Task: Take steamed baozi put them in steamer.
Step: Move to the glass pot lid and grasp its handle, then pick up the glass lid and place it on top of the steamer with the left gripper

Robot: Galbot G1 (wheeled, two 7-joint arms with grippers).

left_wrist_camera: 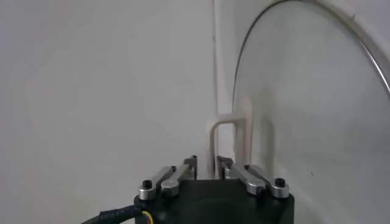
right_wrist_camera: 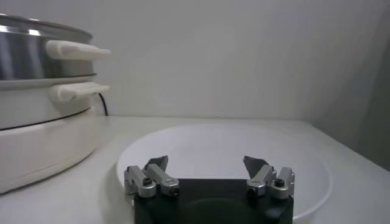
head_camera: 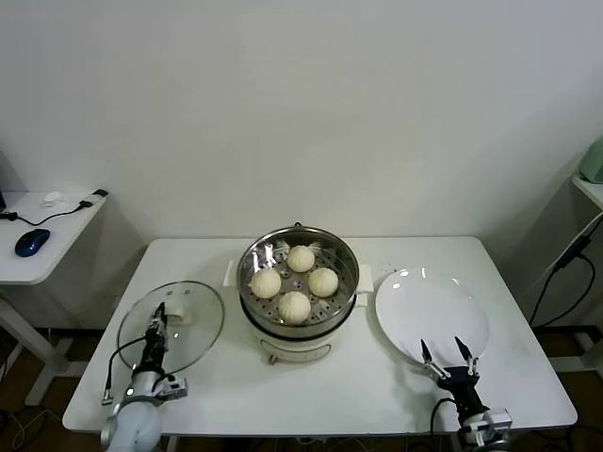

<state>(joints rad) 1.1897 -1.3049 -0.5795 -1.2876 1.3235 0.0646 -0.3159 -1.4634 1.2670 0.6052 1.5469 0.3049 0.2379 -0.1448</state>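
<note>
Left gripper [head_camera: 157,325] closing on glass lid [head_camera: 193,320] handle; right gripper [head_camera: 448,357] released over white plate [head_camera: 415,301]. Baozi [head_camera: 294,306] inside steamer [head_camera: 330,311], between grippers. Judged soft, light; cup sides gently.

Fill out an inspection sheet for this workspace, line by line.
Surface: white table.
Job's things: four buns in the steamer.
Clutter: glass lid lying left of the steamer, bare white plate to its right.
Grippers: left gripper on the lid's handle, fingers either side; right gripper open at the plate's near edge.
Cables: black cable beside the left arm.
Surroundings: side desk with blue mouse.
</note>
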